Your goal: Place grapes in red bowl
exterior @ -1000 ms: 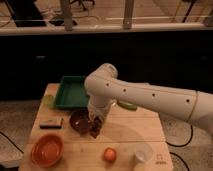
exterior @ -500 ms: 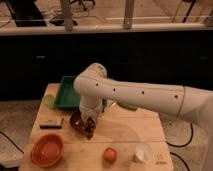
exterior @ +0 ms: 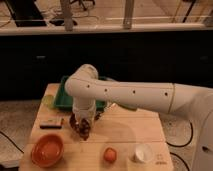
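Right now I am reading the gripper (exterior: 82, 121) as pointing straight down over the near-left part of the desk (exterior: 131, 131). It is hanging from the white arm (exterior: 125, 94), which is reaching in from the right. The jaws are sitting together, and the dark lumpy grapes (exterior: 83, 131) are bunching right at their tips, so I am judging them clamped on the bunch. I cannot tell whether the bunch is clearing the wood or brushing it.

The red bowl (exterior: 47, 150) is waiting nearer and to the left of the grapes, close by but apart from them, with nothing dark showing inside. The vertical wrist is making sense to me: it is keeping the bunch hanging below the jaws, ready for a drop into the bowl.

Other things I am noting:
- green tray (exterior: 64, 99) lying at the far left, behind the gripper
- small dark block (exterior: 51, 123) lying just left of the grapes
- orange fruit (exterior: 110, 154) and white cup (exterior: 143, 152) sitting along the near edge to the right, away from the path to the bowl
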Available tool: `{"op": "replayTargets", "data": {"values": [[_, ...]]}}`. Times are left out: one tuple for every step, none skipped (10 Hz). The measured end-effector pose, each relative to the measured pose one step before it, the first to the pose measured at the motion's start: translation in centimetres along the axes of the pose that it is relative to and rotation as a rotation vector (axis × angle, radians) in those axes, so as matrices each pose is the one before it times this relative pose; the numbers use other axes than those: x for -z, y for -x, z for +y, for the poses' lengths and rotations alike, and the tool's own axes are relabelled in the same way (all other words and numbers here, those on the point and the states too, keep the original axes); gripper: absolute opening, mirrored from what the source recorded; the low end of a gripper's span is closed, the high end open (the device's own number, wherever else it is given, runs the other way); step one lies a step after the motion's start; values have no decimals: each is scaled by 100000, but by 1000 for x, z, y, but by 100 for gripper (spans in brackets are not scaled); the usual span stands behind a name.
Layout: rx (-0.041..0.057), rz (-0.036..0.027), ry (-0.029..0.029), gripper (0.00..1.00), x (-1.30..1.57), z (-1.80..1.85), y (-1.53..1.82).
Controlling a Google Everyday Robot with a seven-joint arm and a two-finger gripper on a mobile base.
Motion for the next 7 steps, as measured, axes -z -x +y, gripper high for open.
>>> {"op": "replayTargets", "data": {"values": [[503, 268, -709, 0, -154, -895, 185], [-137, 91, 294, 0, -95, 92, -6], [-72, 48, 118, 0, 1, 67, -15], [39, -28, 68, 0, -86, -322, 88], [47, 78, 17, 0, -148, -340, -54], [169, 274, -332, 0, -205, -669, -140], [-58, 143, -292, 0, -146, -636, 126]]}}
